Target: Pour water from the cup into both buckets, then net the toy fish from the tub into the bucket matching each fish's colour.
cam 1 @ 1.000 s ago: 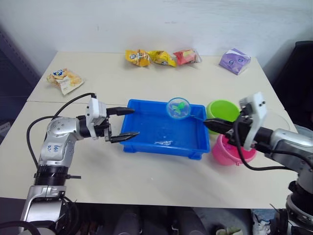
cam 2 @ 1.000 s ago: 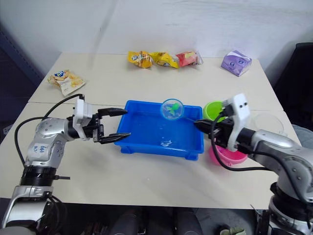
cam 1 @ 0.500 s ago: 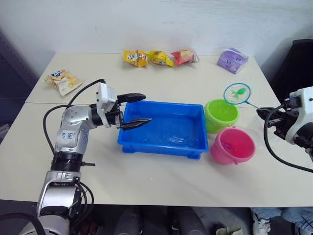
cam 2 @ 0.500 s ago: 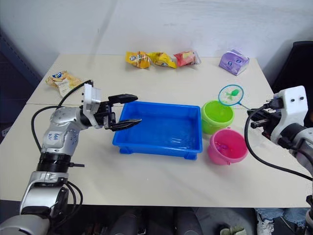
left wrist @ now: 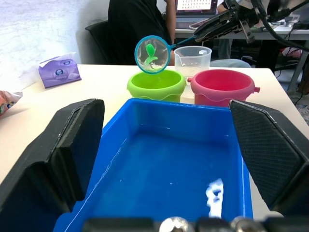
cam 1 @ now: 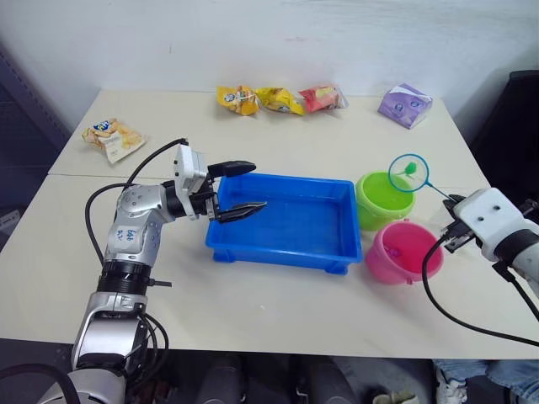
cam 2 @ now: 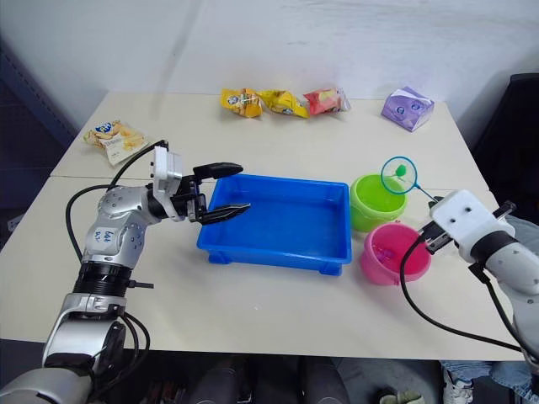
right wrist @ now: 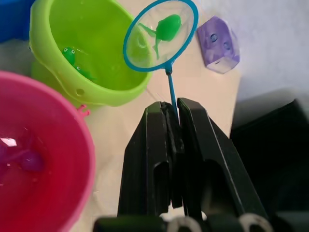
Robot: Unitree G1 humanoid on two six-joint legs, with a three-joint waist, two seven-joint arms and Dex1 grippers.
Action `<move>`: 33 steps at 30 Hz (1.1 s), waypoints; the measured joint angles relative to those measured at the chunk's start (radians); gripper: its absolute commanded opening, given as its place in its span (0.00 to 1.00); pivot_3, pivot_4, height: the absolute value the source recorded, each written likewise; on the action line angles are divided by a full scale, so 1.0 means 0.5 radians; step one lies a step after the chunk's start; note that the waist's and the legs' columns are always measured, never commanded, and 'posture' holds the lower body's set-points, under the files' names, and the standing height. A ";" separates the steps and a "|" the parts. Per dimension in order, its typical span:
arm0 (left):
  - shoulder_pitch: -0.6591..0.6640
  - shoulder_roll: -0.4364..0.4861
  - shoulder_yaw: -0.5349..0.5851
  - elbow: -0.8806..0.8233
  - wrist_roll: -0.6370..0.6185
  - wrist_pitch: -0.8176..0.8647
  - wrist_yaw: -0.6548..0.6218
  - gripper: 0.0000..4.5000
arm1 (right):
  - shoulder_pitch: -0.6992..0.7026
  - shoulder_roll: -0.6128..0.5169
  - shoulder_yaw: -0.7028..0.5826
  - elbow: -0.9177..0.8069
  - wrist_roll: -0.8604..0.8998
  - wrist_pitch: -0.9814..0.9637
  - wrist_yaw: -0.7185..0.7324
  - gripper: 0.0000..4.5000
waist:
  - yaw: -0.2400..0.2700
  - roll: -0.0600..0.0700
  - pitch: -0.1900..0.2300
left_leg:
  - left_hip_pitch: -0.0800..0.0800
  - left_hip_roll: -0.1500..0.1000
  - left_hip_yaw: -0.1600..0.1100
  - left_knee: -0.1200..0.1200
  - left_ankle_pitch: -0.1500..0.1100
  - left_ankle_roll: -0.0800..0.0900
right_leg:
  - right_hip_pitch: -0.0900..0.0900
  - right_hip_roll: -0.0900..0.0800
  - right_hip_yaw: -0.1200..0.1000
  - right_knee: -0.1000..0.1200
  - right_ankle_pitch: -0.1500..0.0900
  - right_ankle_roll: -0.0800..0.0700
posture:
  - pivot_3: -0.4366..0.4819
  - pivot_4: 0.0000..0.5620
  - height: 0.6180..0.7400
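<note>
The blue tub (cam 1: 344, 235) sits mid-table, holding water. To its right stand the green bucket (cam 1: 383, 199) and, nearer me, the pink bucket (cam 1: 403, 253). My right gripper (cam 1: 455, 205) is shut on the net's thin handle (right wrist: 169, 94). The net (cam 1: 409, 172) hovers over the green bucket's far rim with a green toy fish (right wrist: 166, 28) in it. Other green fish (right wrist: 72, 60) lie in the green bucket, and a purple one (right wrist: 25, 159) in the pink bucket. My left gripper (cam 1: 245, 187) is open over the tub's left rim. The cup (left wrist: 192, 57) stands to the right of the buckets.
Three snack packets (cam 1: 278, 99) and a purple tissue pack (cam 1: 405, 104) lie along the table's far edge. Another snack bag (cam 1: 112, 137) lies at the far left. A seam crosses the table to the left of the tub.
My right gripper has lifted the net with the green fish out of the tub and carried it right, over the green bucket. The left gripper has stayed open by the tub's left rim.
</note>
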State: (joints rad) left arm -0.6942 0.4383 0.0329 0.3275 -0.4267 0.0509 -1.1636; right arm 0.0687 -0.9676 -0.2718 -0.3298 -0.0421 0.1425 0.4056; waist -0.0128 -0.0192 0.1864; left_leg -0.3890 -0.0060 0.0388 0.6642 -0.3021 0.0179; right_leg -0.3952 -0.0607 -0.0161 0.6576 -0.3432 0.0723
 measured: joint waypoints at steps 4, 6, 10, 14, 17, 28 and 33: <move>0.000 -0.001 0.000 0.001 0.001 -0.016 0.001 0.99 | 0.071 -0.130 0.110 0.152 -0.444 -0.521 -0.114 0.00 | 0.007 0.000 0.000 | 0.001 0.000 0.001 0.001 0.001 -0.001 | 0.000 0.000 0.001 -0.001 0.000 0.000 | 0.48 0.27 1.00; 0.000 -0.001 -0.001 0.001 0.002 -0.020 -0.005 0.99 | 0.065 -0.130 0.148 0.244 -0.589 -0.690 -0.172 0.00 | 0.014 0.000 0.000 | 0.001 0.000 0.001 0.001 0.001 -0.002 | 0.000 0.000 0.001 -0.001 0.000 0.000 | 0.48 0.27 1.00; 0.000 -0.002 -0.002 0.002 0.006 -0.024 -0.006 0.99 | 0.045 -0.130 0.154 0.356 -0.738 -0.839 -0.232 0.00 | 0.020 0.000 0.000 | 0.001 0.000 0.001 0.001 0.001 -0.002 | 0.000 0.000 0.001 0.000 0.000 0.000 | 0.48 0.27 1.00; 0.000 -0.005 -0.004 0.002 0.006 -0.037 -0.007 0.99 | 0.034 -0.093 0.132 0.385 -0.781 -0.885 -0.278 0.00 | 0.019 0.000 0.000 | 0.002 0.000 0.001 0.002 0.002 -0.003 | 0.001 0.000 0.001 0.000 0.000 0.000 | 0.48 0.27 1.00; 0.000 -0.003 -0.004 0.003 0.006 -0.038 -0.017 0.99 | 0.001 0.009 0.067 0.384 -0.670 -0.900 -0.267 0.00 | 0.018 0.000 0.000 | 0.002 0.000 0.001 0.002 0.002 -0.003 | 0.001 0.001 0.001 0.000 0.000 0.000 | 0.48 0.27 1.00; 0.027 0.266 0.097 -0.111 -0.127 -0.055 -0.371 0.99 | -0.204 0.267 -0.058 -0.180 0.885 0.052 0.306 0.00 | 0.008 0.000 0.000 | 0.004 0.002 -0.004 0.003 0.002 -0.004 | 0.004 0.001 -0.001 0.002 0.000 -0.001 | 0.48 0.27 1.00; 0.269 0.521 0.126 -0.512 -0.245 0.003 -0.642 0.99 | -0.091 0.116 0.149 -0.599 1.322 0.502 0.588 0.00 | 0.015 0.000 0.000 | 0.004 0.002 -0.005 -0.002 -0.001 0.000 | 0.007 -0.001 -0.003 -0.002 0.000 -0.001 | 0.48 0.27 1.00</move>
State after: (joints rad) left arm -0.5596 0.6987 0.0960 0.0717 -0.5494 0.0523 -1.4845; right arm 0.0229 -0.9095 -0.1974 -0.6291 0.6190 0.3936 0.6996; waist -0.0053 -0.0190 0.1863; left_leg -0.3869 -0.0051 0.0361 0.6632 -0.3028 0.0180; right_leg -0.3916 -0.0612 -0.0175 0.6564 -0.3435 0.0719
